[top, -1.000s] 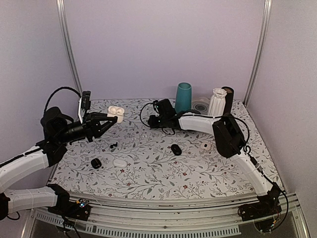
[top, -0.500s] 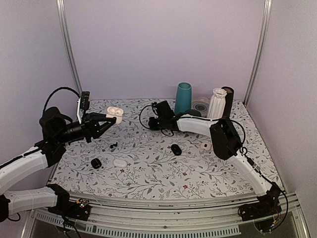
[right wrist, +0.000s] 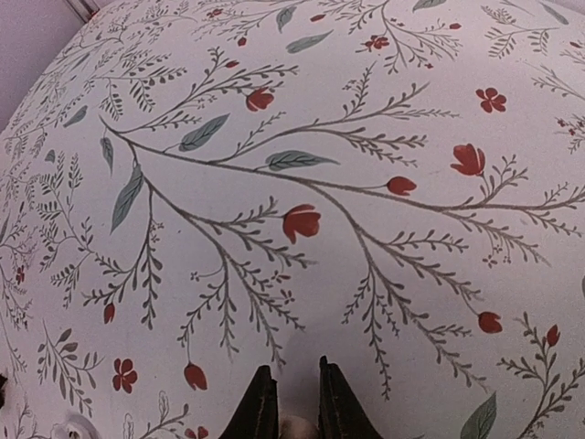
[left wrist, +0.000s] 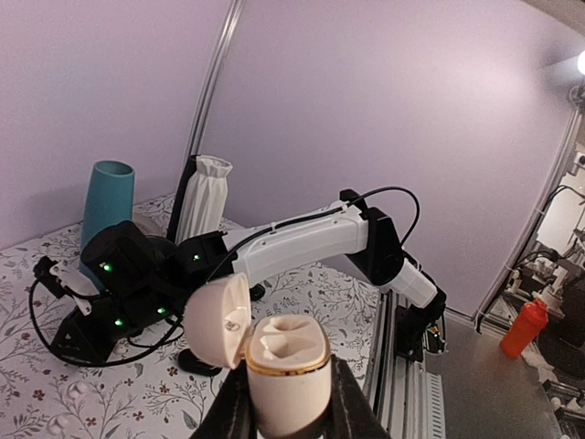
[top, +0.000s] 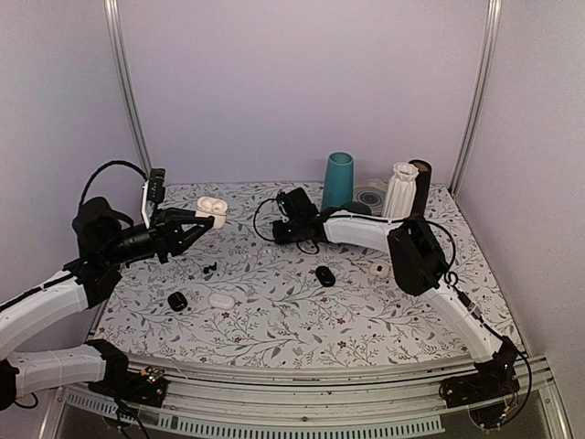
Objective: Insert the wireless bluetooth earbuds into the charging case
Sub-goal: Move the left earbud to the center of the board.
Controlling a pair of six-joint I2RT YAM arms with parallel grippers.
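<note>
My left gripper (top: 203, 219) is shut on an open cream charging case (top: 212, 208) and holds it above the table's back left. In the left wrist view the case (left wrist: 285, 366) sits upright between the fingers (left wrist: 352, 407), lid (left wrist: 219, 320) swung left, both sockets empty. Two tiny black earbuds (top: 209, 268) lie on the floral table (top: 274, 320) below it. My right gripper (top: 277, 230) is down at the table top, mid-back, right of the case. In the right wrist view its fingers (right wrist: 260, 407) are nearly closed on a small pale rounded thing (right wrist: 292, 427); I cannot tell what it is.
A black oval case (top: 324, 275), a white pebble case (top: 221, 299), a black round piece (top: 177, 300) and a small white piece (top: 378, 269) lie on the table. A teal cup (top: 338, 180), white ribbed vase (top: 400, 188) and dark cylinder (top: 421, 183) stand at the back.
My right gripper has moved down a little, to the table top. The left arm and the case have stayed where they were.
</note>
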